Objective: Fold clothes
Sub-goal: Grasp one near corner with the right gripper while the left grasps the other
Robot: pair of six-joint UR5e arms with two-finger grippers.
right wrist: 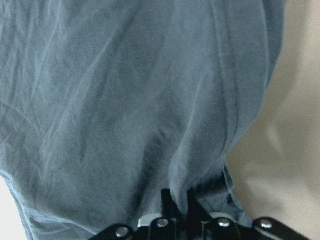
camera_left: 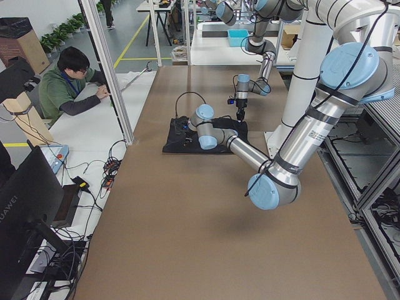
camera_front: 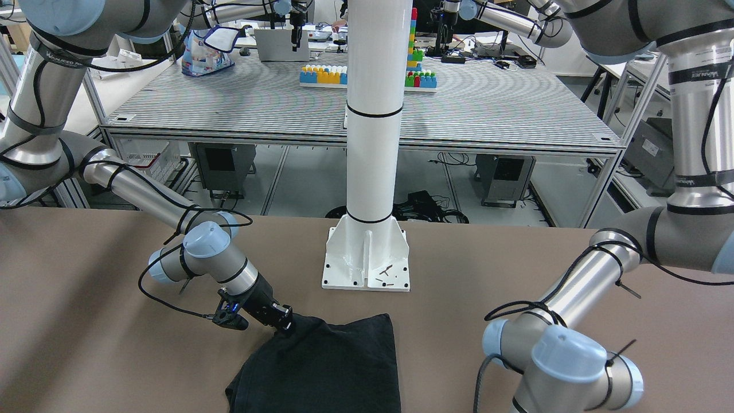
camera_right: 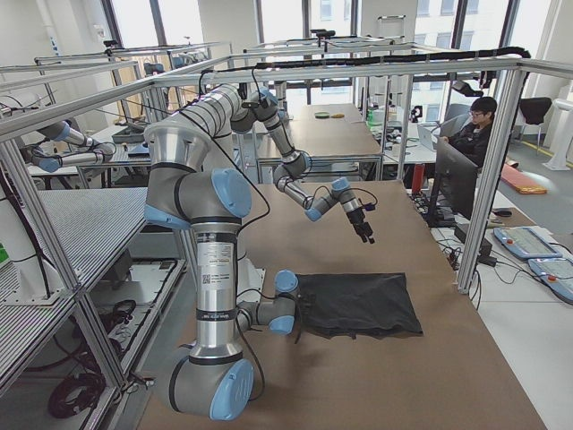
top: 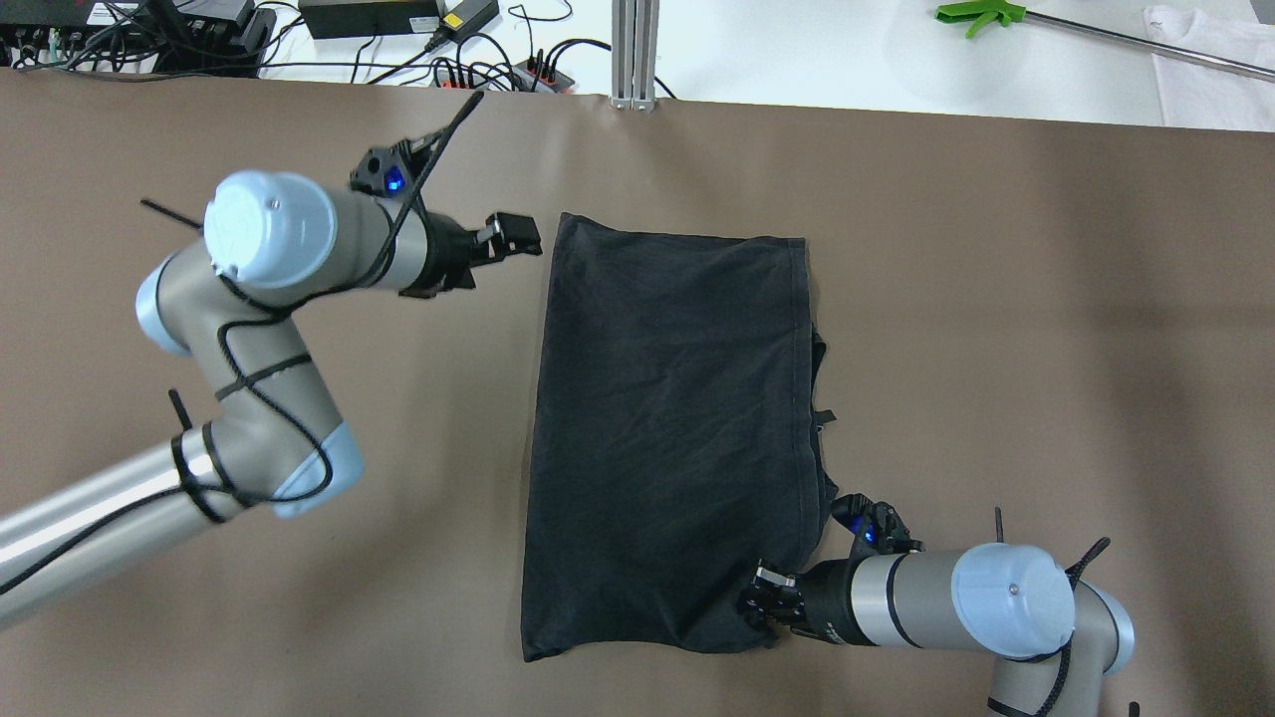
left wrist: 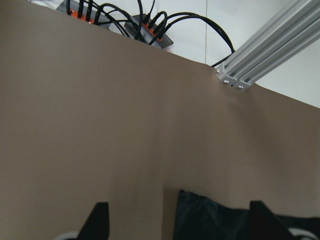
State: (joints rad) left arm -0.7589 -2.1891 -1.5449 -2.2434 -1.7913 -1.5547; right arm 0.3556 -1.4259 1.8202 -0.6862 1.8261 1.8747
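The clothes [top: 677, 428] are one black piece lying flat on the brown table, folded to a tall rectangle; they also show as a dark sheet [camera_front: 338, 367] in the front-facing view and as fabric [right wrist: 125, 100] filling the right wrist view. My right gripper [top: 762, 602] is shut on the near right corner, with its fingertips [right wrist: 177, 200] pinched into the fabric. My left gripper [top: 513, 234] is open and hovers just left of the far left corner. In the left wrist view that corner [left wrist: 205, 215] lies between the spread fingertips [left wrist: 97, 220].
The white pillar [camera_front: 373, 115] stands on its base plate [camera_front: 367, 264] just behind the cloth. Power strips and cables [top: 498, 70] and an aluminium post [top: 635, 50] line the table's far edge. A person [camera_left: 69, 81] sits beyond that edge.
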